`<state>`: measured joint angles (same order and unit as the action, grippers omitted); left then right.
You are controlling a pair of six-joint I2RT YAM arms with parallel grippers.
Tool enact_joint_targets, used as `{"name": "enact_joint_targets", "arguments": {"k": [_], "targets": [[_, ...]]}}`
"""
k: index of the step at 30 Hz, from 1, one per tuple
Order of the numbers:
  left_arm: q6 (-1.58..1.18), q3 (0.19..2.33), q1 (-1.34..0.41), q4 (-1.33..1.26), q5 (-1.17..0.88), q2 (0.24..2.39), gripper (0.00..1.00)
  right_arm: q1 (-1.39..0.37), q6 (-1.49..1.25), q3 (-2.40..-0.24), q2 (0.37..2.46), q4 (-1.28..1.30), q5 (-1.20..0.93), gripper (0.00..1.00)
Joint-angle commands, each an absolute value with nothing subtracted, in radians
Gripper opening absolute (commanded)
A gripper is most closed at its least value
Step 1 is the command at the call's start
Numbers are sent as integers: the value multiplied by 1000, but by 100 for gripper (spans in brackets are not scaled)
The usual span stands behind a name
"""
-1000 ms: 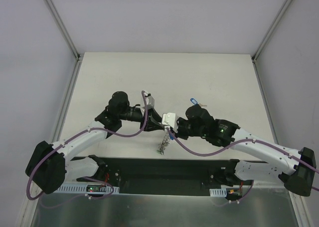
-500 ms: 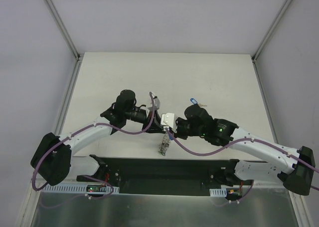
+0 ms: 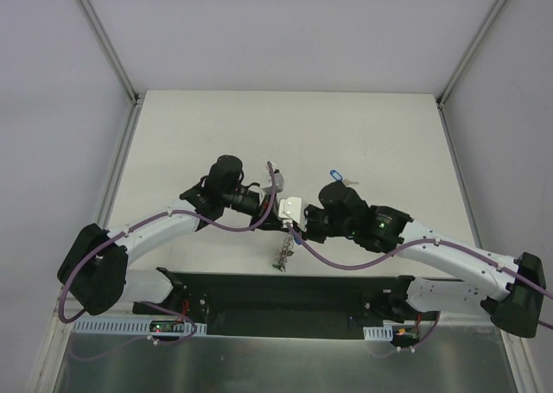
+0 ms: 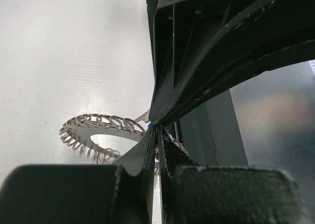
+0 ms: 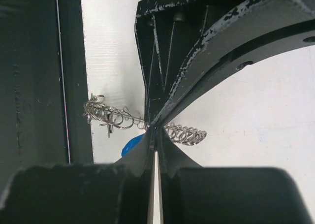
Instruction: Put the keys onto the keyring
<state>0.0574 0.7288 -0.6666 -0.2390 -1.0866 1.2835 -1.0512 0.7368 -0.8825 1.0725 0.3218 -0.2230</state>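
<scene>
Clearly our right gripper (image 5: 153,129) is clamped on the keyring (image 5: 187,134) — coils jut out either side of its tips, high over the table (image 3: 389,134) near its front edge. Our left gripper (image 4: 156,129) is closed too, its tips at the keyring — whether it pinches the wire we cannot tell.

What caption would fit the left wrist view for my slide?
Left tool pinched shut on the large silvery-grey coiled metal keyring over a white tabletop.
</scene>
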Motion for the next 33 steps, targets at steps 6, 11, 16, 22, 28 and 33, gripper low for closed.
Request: {"name": "enact_joint_targets", "arguments": {"k": [6, 11, 16, 22, 28, 33], "targets": [[78, 755, -678, -255, -1074, 1256, 0, -1055, 726, -914, 1020, 278, -178, 14], [72, 753, -678, -255, -1060, 1249, 0, -1055, 718, -905, 1017, 287, -155, 20], [67, 753, -678, -255, -1054, 1244, 0, -1054, 715, -900, 1014, 291, -164, 27], [67, 756, -678, -255, -1060, 1241, 0, -1055, 724, -908, 1037, 298, -176, 28], [71, 752, -678, -255, -1062, 1226, 0, -1054, 732, -917, 1055, 298, -184, 28], [71, 752, -678, -255, -1065, 1221, 0, -1052, 738, -922, 1066, 295, -193, 21]]}}
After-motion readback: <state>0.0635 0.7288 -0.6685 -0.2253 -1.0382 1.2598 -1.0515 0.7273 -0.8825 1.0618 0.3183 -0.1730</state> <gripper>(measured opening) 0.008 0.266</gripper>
